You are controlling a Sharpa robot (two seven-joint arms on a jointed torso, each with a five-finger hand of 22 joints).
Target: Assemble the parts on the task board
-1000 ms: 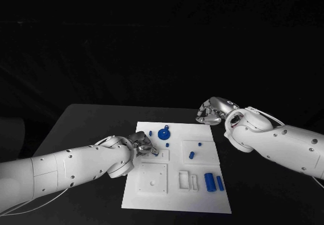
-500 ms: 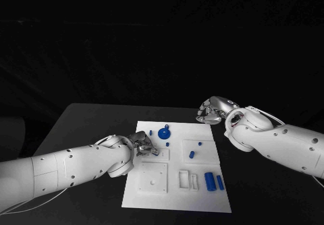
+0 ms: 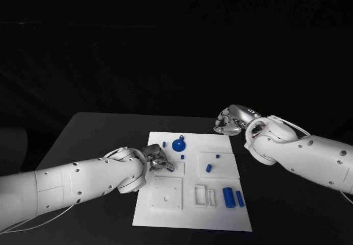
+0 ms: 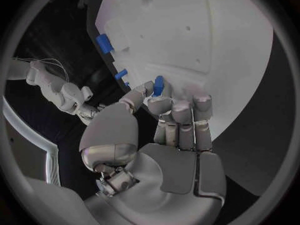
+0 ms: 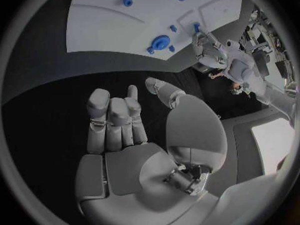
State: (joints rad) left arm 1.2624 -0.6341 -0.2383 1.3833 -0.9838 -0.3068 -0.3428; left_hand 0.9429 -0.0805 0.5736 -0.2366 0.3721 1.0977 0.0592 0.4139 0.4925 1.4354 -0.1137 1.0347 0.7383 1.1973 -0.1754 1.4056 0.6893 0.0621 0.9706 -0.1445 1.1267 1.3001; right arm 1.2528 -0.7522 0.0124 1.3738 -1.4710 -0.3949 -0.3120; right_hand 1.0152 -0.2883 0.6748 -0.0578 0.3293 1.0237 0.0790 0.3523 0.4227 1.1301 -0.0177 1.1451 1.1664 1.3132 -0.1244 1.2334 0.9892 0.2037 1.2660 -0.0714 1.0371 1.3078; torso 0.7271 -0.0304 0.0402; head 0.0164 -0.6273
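The white task board (image 3: 193, 214) lies in the middle of the table. My left hand (image 3: 154, 158) hovers over its left edge and pinches a small blue part (image 4: 159, 85) between thumb and finger, just above the board (image 4: 206, 35). My right hand (image 3: 231, 122) hangs past the board's far right corner with its fingers curled and nothing in them (image 5: 119, 120). A blue gear-like disc (image 3: 179, 147) stands near the far edge. Two blue cylinders (image 3: 233, 197) lie side by side at the near right.
Small blue pegs (image 3: 164, 144) and a short blue piece (image 3: 209, 167) sit on the board. A white square block (image 3: 167, 194) and a slotted frame (image 3: 204, 196) lie on its near half. Black table (image 3: 96, 138) surrounds the board.
The left hand has stayed almost still over the board with the blue part still pinched. The right hand has stayed where it was.
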